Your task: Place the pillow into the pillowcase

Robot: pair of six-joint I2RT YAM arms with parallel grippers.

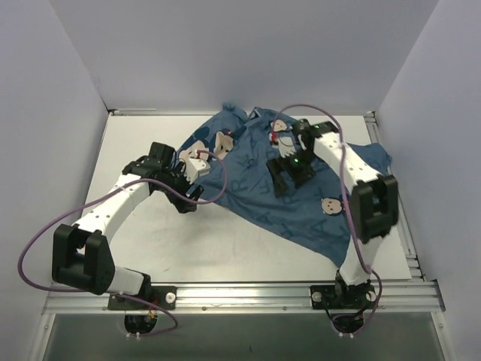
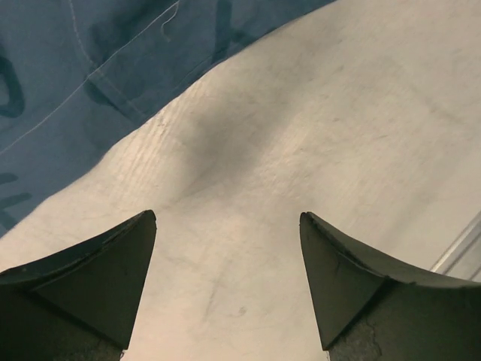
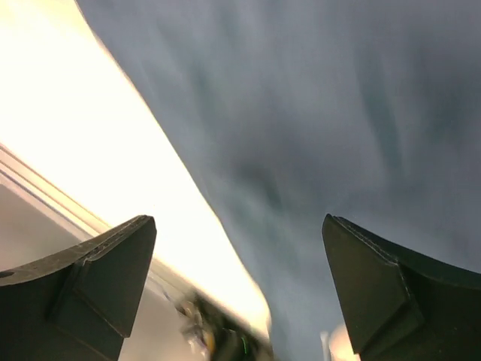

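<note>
My left gripper [image 2: 225, 218] hanging spread wide over table [image 2: 361, 113] beside pillowcase [image 2: 75, 60] hem, right gripper [image 3: 240, 226] gaping above it, both empty; pillow hidden; I'm judging next pinch wants single hem layer

Blue pillowcase [image 1: 248, 188] with darker letters, mouse faces, red bows

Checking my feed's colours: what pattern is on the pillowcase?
Pillowcase: blue, dark letters, cartoon faces; top view.
</note>
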